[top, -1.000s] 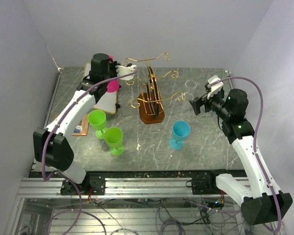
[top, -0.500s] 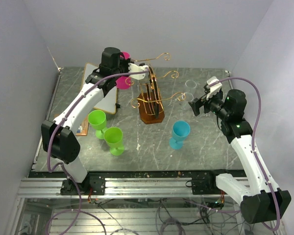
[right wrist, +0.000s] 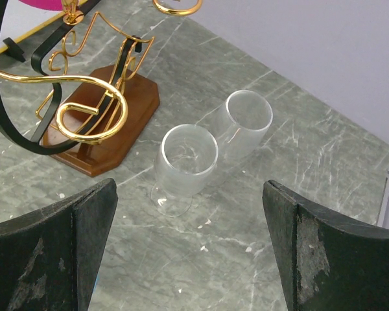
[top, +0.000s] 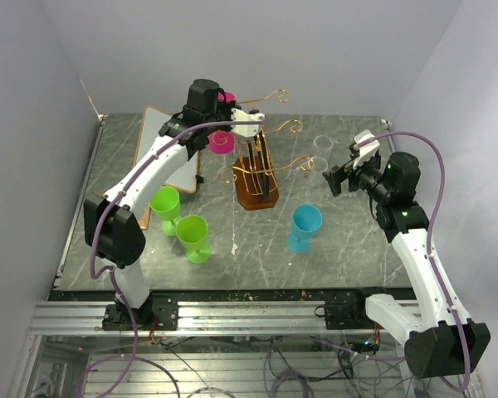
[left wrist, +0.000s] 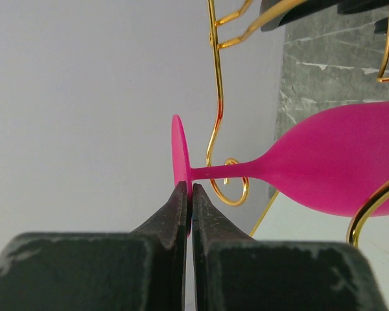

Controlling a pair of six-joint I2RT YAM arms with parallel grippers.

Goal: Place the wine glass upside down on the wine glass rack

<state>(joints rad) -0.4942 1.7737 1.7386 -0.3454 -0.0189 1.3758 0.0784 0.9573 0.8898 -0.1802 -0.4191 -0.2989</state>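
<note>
the step in hand is the hanging itself. the left pincer is clamped on the edge of the foot of the pink wine glass, holding it in the air beside an upper arm of the wine glass rack.

in the left wrist view the stem crosses just in front of a gold scroll; whether they touch i cannot tell. the glass's long axis runs foot to bowl. the bowl points toward the bench, so it looks already inverted.

the next move probably calls for sliding the stem between the wires until the foot rests on them, then opening.

the right pincer hangs spread wide above two clear glasses.
</note>
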